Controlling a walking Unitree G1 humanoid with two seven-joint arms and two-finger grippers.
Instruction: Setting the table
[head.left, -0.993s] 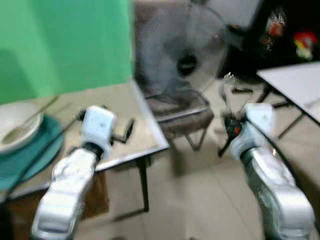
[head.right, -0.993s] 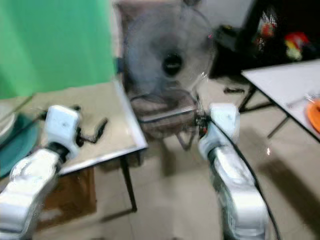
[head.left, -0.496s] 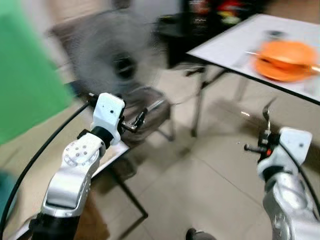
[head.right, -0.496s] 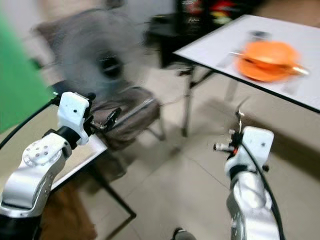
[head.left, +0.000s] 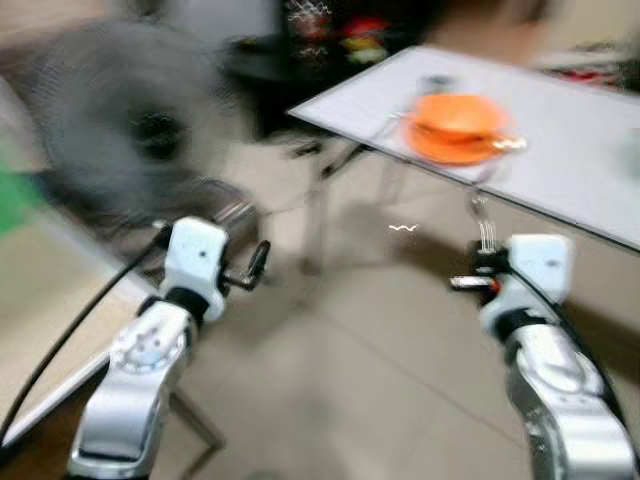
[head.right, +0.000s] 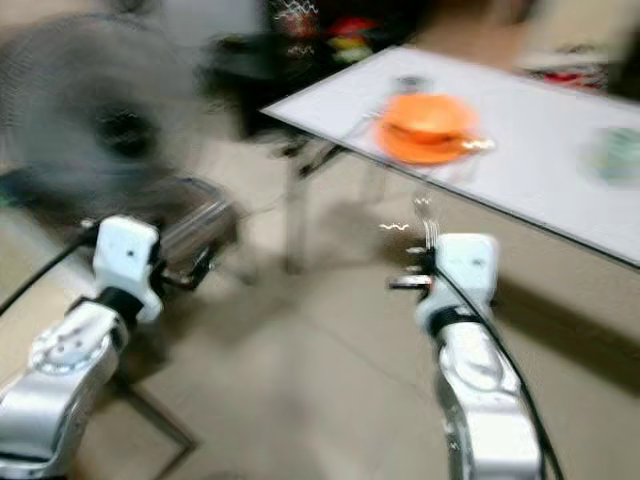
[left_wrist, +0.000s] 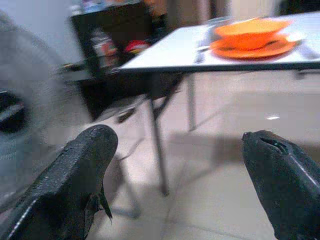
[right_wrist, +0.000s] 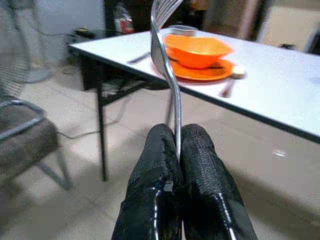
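A pale tiled floor (head.left: 380, 360) with a dull sheen spreads under everything. Over it stands a long white table (head.left: 560, 150) with a flat, smooth top and thin dark metal legs. To the robot's left, a large round fan (head.left: 120, 130) shows as a grey wire-mesh disc with a dark hub, blurred. Just below it sits a chair (right_wrist: 25, 135) with a bent metal tube frame and a padded brown-grey seat. Behind the table's far end, a low black shelf unit (left_wrist: 115, 45) holds small red and white items too blurred to tell.

Both silver arms are raised over the floor, short of the table. The right gripper (right_wrist: 177, 150) has its two rough-textured black fingers (right_wrist: 202, 170) pressed together on the slim handle of a shiny steel fork (right_wrist: 162, 45) — the fork stands upright, its handle curving gently and its tines at the top. The left gripper (left_wrist: 180, 165) holds nothing; its blunt, matte black fingers (left_wrist: 75, 175) stand wide apart.

On the tabletop lies a flat orange plate (right_wrist: 205, 72) with a glossy, plastic-looking orange bowl (right_wrist: 197, 50) sitting on it. A pale spoon (right_wrist: 232, 80) rests at the plate's edge nearest the robot's right, and a thin piece of metal cutlery (right_wrist: 137, 58) lies on the table beside the plate's other side.
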